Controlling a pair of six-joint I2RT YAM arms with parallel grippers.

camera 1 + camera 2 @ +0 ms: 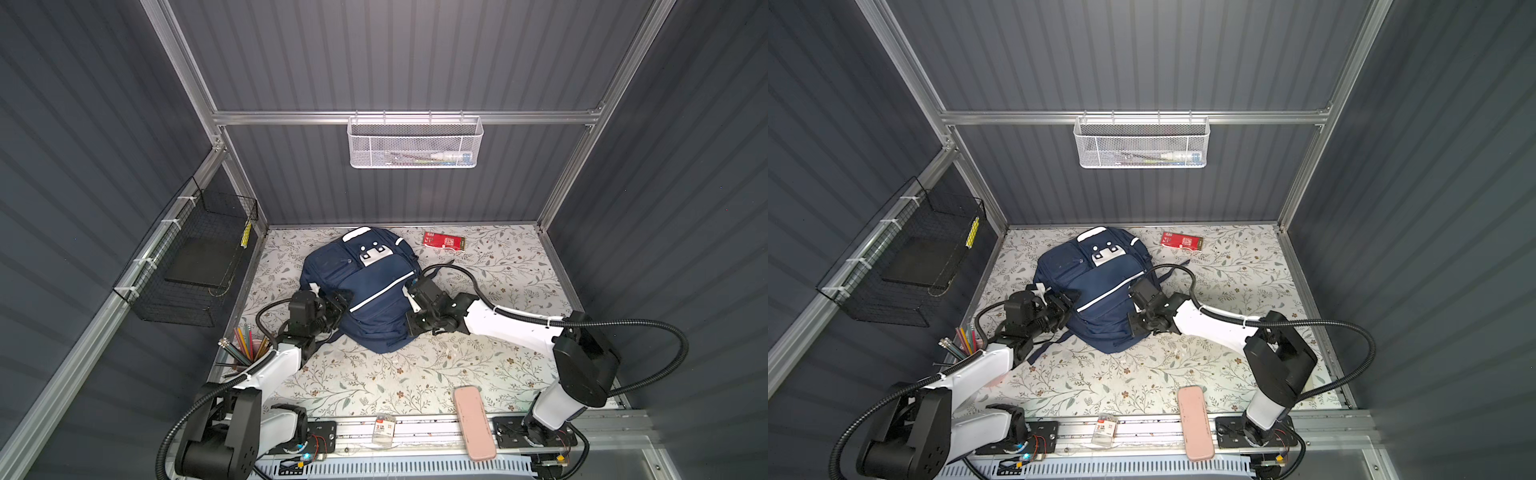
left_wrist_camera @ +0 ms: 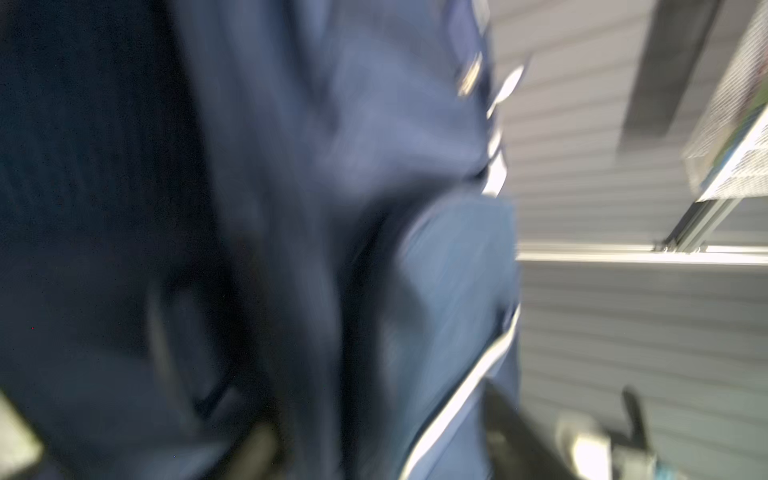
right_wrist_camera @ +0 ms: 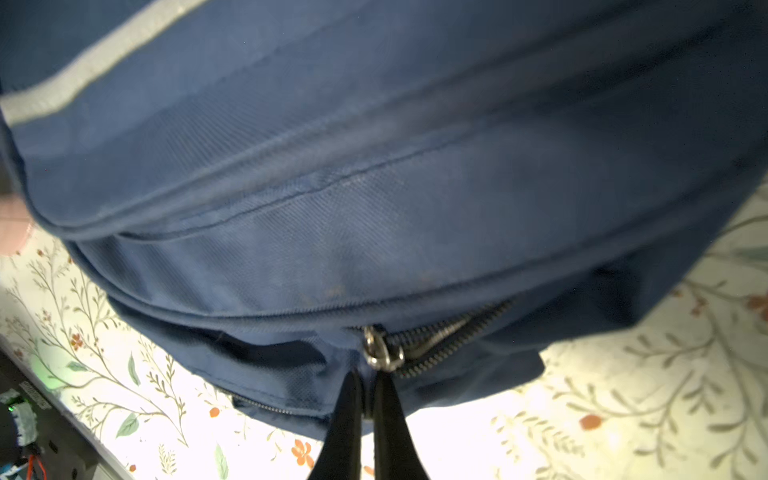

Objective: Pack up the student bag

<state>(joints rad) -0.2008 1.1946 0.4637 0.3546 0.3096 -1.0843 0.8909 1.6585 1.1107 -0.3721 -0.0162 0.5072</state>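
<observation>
Student bag (image 1: 374, 286) lies flat, pencils (image 1: 245, 349) stand in cup (image 1: 256, 343)

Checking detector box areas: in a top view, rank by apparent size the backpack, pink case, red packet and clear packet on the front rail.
1. student bag
2. pink case, nearer the camera
3. red packet and clear packet: look alike, unranked
</observation>
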